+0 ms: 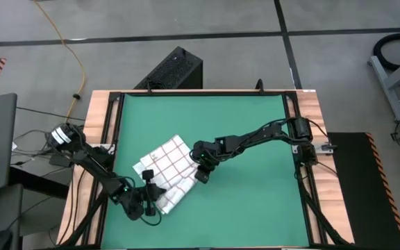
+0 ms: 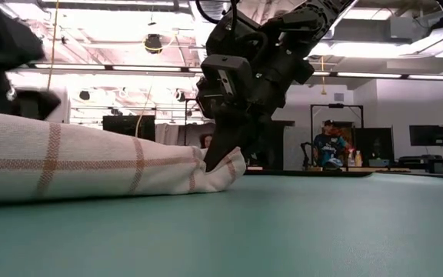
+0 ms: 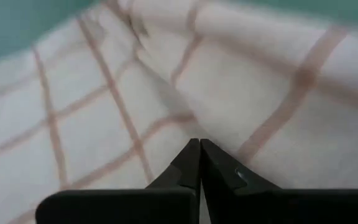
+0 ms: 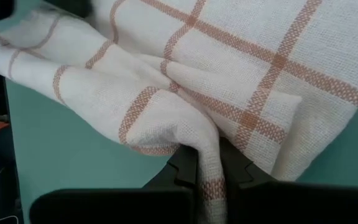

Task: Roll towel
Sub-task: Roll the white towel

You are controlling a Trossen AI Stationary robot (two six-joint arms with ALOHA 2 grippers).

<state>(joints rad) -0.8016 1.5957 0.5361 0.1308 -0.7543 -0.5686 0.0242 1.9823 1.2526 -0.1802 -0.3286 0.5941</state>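
Green mat (image 1: 255, 187) covers the tabletop; thin white towel with red-brown grid lines (image 1: 165, 170) lies bunched toward the front-left corner. Right gripper (image 4: 207, 168) pinches a fold of cloth at the towel's right edge. Left gripper (image 3: 200, 163) at the towel's front edge, fingers closed together, nothing visibly between them.

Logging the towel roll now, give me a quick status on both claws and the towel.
Right claw shut on a fold of the towel. Left claw shut, tips at the cloth, grip unclear. Towel bunched on the green mat. Nothing in the way.
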